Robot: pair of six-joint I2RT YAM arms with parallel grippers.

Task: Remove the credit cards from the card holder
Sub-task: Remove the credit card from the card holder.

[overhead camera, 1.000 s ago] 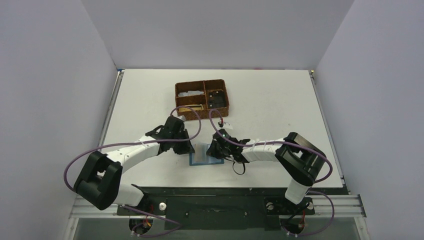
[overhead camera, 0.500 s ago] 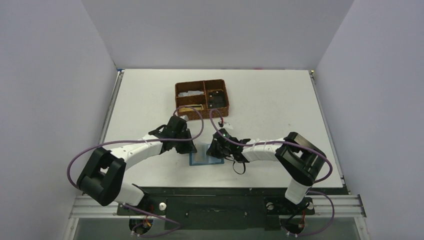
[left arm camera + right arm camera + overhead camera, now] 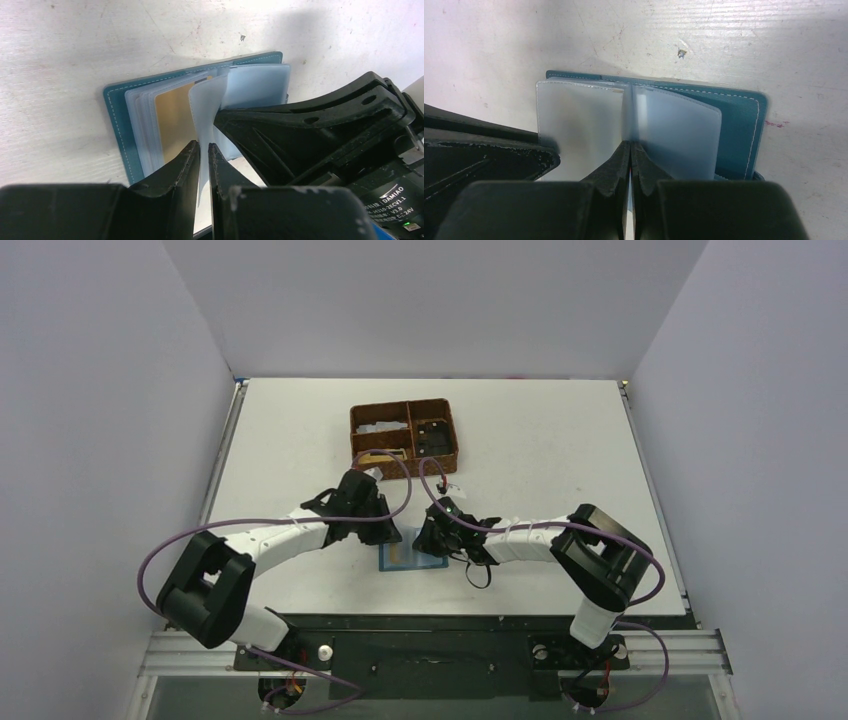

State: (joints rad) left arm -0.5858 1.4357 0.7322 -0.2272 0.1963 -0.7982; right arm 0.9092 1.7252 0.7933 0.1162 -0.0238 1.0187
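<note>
The teal card holder (image 3: 405, 558) lies open on the counter (image 3: 560, 440), near the middle of its near edge, with a tan-gold credit card (image 3: 172, 120) inside. The left tool (image 3: 202, 150) pinches an upright sleeve (image 3: 207, 102). The right tool (image 3: 630, 147), its fingers pressed together, also grips a sleeve.
</note>
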